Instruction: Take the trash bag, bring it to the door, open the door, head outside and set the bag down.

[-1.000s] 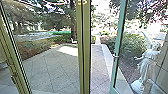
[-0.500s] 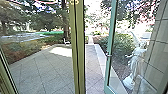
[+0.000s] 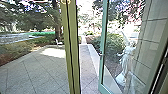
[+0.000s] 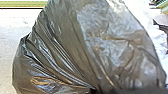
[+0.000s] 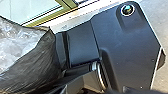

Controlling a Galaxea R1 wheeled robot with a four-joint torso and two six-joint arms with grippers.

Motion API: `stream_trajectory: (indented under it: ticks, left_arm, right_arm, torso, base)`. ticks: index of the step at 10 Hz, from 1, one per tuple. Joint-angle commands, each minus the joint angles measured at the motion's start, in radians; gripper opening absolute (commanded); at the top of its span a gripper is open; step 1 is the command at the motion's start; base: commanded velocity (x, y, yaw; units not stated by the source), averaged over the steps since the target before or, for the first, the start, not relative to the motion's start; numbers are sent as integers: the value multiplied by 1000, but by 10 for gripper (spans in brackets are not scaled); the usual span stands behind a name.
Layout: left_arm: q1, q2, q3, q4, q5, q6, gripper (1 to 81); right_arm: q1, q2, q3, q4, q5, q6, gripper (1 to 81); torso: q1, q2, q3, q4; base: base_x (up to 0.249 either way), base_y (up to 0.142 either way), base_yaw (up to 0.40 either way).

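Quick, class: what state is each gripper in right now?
Left gripper: cannot be told; the trash bag bulks large before its camera.
Right gripper: cannot be told; the bag shows there too.

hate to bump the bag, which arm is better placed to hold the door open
Probably the right: the open door and its handle stand to the robot's right in the head view. The bag shows in both wrist views, so I cannot tell which arm is freer.
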Motion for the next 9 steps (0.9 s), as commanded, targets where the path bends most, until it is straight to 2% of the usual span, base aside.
stream_trajectory:
  ticks: [1,4,9]
  left_arm:
    - [-58,2,3,11,57,6,10]
    - [-59,2,2,8,58,6,10]
    - [-58,2,3,6,57,6,10]
  right_arm:
    - [55,9,7,6,-52,-4,811]
    - [55,12,7,5,-52,-4,811]
    - [27,30,1,-11,-59,-9,811]
  torso:
    - [0,0,0,0]
    - [0,0,0,0]
    - [0,0,0,0]
  base:
    - [0,0,-219]
    - [0,0,-156]
    - [0,0,0]
